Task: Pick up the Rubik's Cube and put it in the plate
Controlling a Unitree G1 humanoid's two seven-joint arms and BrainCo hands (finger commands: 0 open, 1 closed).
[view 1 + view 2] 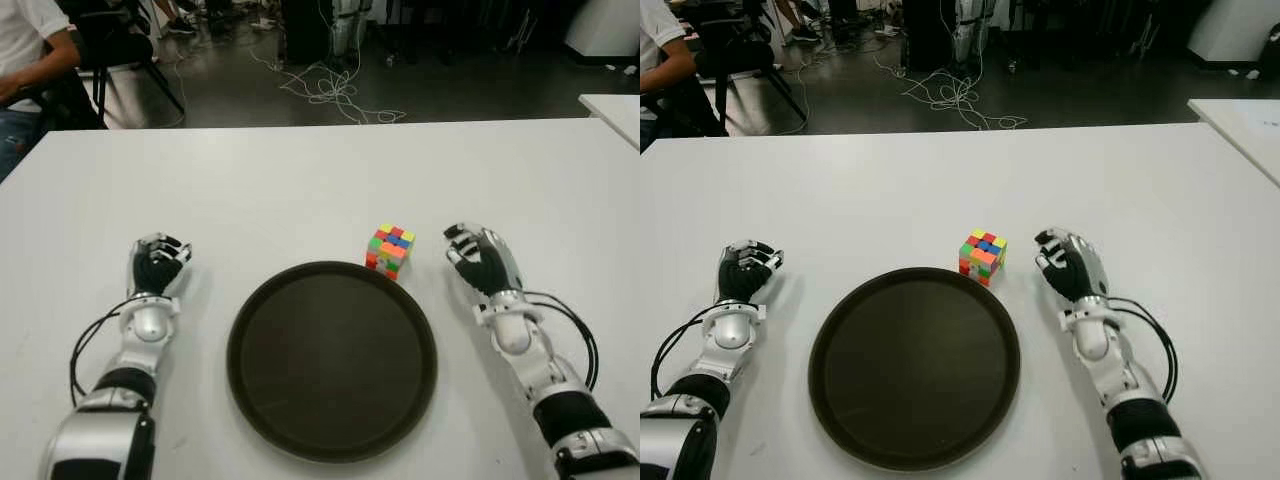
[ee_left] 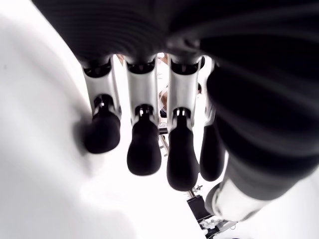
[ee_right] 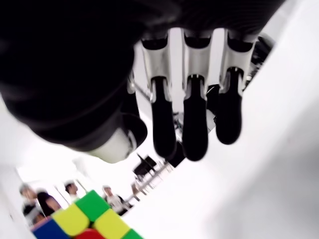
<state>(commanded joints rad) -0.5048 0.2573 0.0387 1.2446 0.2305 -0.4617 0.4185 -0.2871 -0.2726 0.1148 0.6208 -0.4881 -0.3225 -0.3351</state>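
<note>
Right hand (image 1: 478,257) empty, fingers relaxed, near Rubik's Cube (image 1: 390,248) touching plate (image 1: 260,390) rim

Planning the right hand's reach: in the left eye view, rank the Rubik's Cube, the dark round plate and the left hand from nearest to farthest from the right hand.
1. Multicoloured Rubik's Cube, just to the left of the right hand.
2. Dark round plate, centre, nearer the robot.
3. Left hand, beyond the plate on the far left.

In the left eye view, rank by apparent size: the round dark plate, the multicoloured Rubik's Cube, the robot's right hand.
1. Round dark plate, by far.
2. Right hand, empty, right of the cube.
3. Multicoloured Rubik's Cube, on the white table at the plate's far rim.
</note>
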